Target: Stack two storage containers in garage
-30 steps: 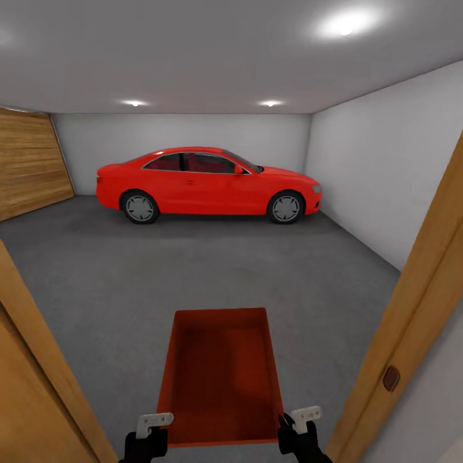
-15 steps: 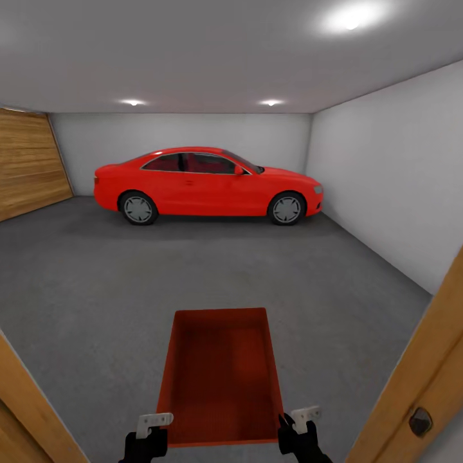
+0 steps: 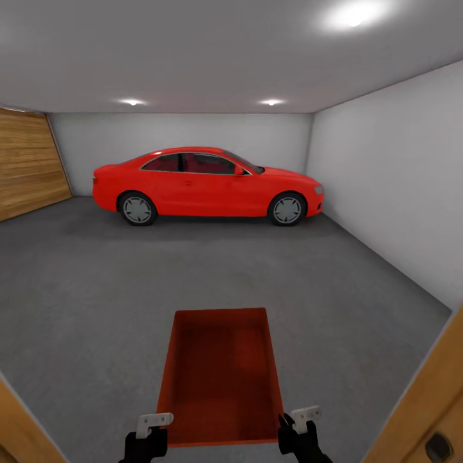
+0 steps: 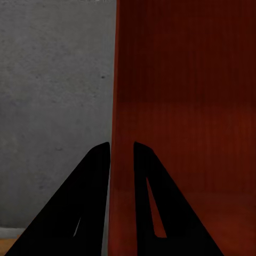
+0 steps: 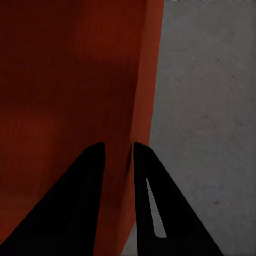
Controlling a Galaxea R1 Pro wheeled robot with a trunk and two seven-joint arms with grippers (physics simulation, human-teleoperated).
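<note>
1. The left gripper (image 4: 121, 154) is clamped on the left long wall of the storage container (image 3: 220, 376), one finger inside the bin and one outside, with the thin wall pinched between them.
2. The right gripper (image 5: 118, 154) is closed in the same way on the opposite long wall, so the load is shared evenly by both arms.
3. The orange-red container is held level in front of the robot, above the floor (image 3: 96, 289), its open side up; it is seen to be empty. A grip at the near end of both walls is judged to have been chosen so that the bin cannot swing or tip while being carried.
4. The garage has been reached: grey concrete lies beneath and ahead, and a wooden door frame (image 3: 424, 399) is seen at the lower edges of the head view.
5. A red car (image 3: 206, 184) is parked well beyond, at the far wall.
6. Setting the container down on the concrete is judged to be the step ahead.
</note>
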